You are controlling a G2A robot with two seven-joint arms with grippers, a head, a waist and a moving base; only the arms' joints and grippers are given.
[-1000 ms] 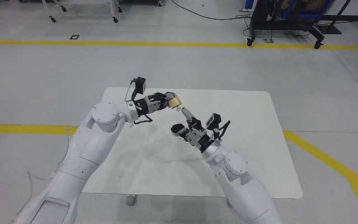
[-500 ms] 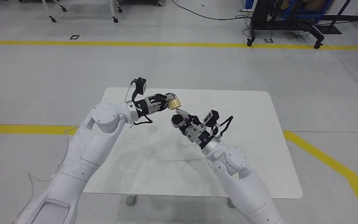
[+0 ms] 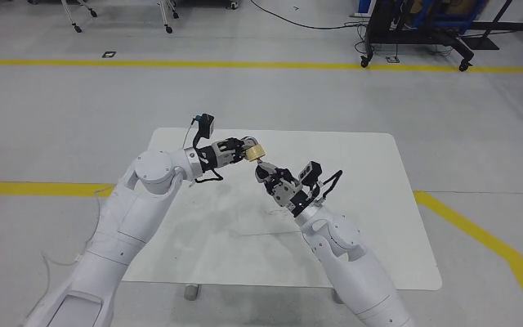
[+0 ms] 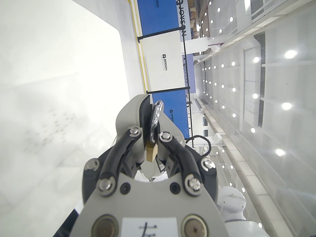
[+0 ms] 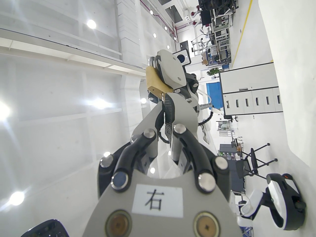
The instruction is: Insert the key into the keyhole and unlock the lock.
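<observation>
The lock [image 3: 256, 151], a small brass padlock, hangs in the air over the far part of the table [image 3: 351, 163], well above its white top. My left gripper [image 3: 245, 149] is clenched on it, the jaws pinching its shackle. In the right wrist view the brass body [image 5: 154, 82] juts out from under one grey finger [image 5: 171, 72], with the shackle at the end away from my other hand. In the left wrist view the lock [image 4: 151, 152] sits deep between my closed fingers. The key [image 5: 163, 99] is pinched in my right gripper [image 3: 263, 168], jaws tight on it, and only a thin sliver of it shows past the pads. Its tip meets the lock's lower face; whether it has entered the keyhole I cannot tell. My two grippers stand tip to tip, the right just nearer my body than the left. Beyond the table a yellow line [image 3: 245, 63] crosses the grey floor, and a black cart [image 3: 417, 33] stands farther back.
</observation>
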